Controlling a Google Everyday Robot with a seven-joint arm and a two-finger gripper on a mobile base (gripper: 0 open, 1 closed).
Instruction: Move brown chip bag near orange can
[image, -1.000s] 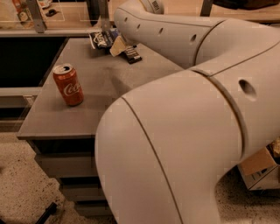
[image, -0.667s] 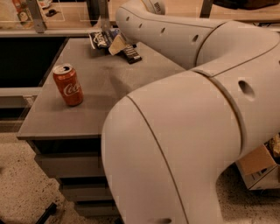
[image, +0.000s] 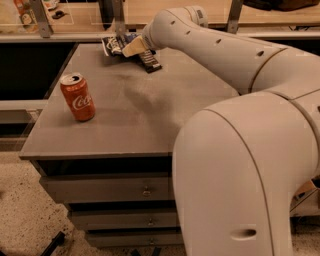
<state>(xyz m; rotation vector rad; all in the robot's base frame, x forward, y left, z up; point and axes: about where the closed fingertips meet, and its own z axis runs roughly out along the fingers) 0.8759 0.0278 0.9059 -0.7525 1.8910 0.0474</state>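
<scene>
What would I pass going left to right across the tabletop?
Can → chip bag → dark bar packet. The claw overlaps the bag's right end at the far edge of the table, so it is left out of the order.

High view over arm (image: 225, 50) toward end effector (image: 131, 49) at far table (image: 130, 110) edge

A grey matte-topped drawer cabinet (image: 125, 120) stands on pale speckled floor (image: 20, 210) at 7 o'clock; perhaps a tan wooden counter (image: 85, 15) at 12 o'clock. The gripper (image: 131, 48) hangs over the cabinet's 12 o'clock edge.
</scene>
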